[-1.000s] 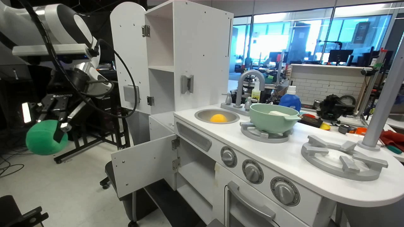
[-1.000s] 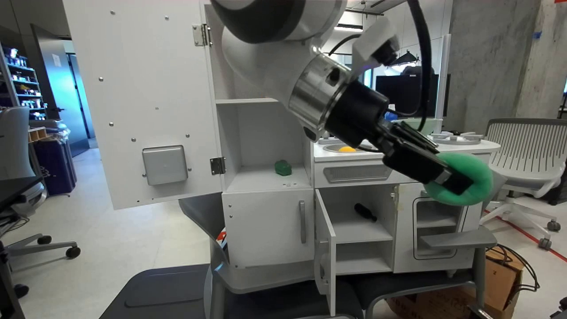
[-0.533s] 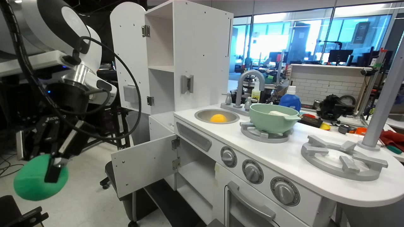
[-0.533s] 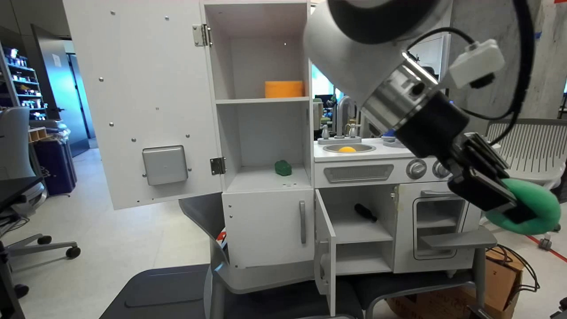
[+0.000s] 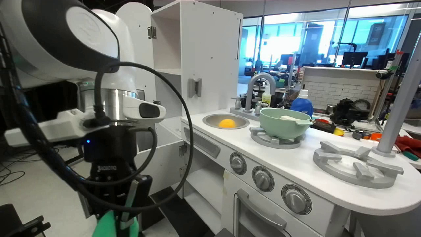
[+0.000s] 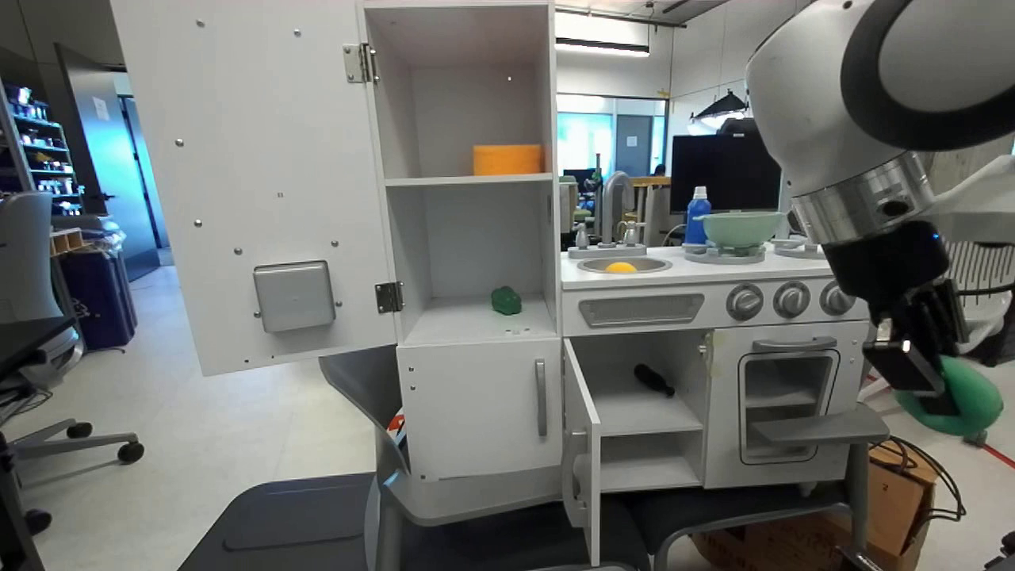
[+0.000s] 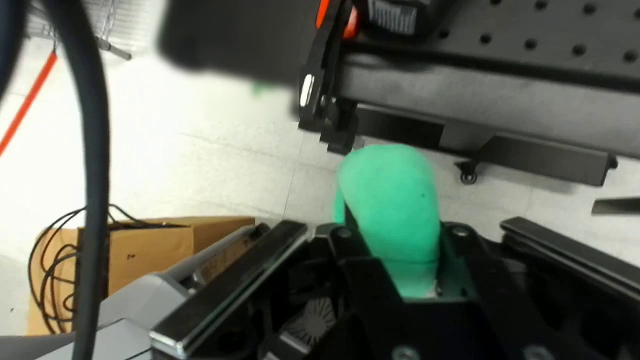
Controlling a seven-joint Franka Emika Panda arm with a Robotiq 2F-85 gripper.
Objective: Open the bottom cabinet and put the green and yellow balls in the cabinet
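Green ball (image 7: 390,197) sits clamped in our partly spread gripper (image 7: 397,231), well apart from the cabinet (image 6: 638,416). Its door (image 6: 585,438) stands open, so we judge opening done; placing both is left, the yellow ball (image 5: 227,123) lying in the sink (image 5: 242,123).

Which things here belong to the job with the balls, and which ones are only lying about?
For the job:
green ball, held in the pincer
yellow ball, in the sink
bottom cabinet, door open

Only lying about:
pale-green bowl
blue bottle
orange object, on the upper shelf
dark-green object, on the shelf below
black object, inside the bottom cabinet
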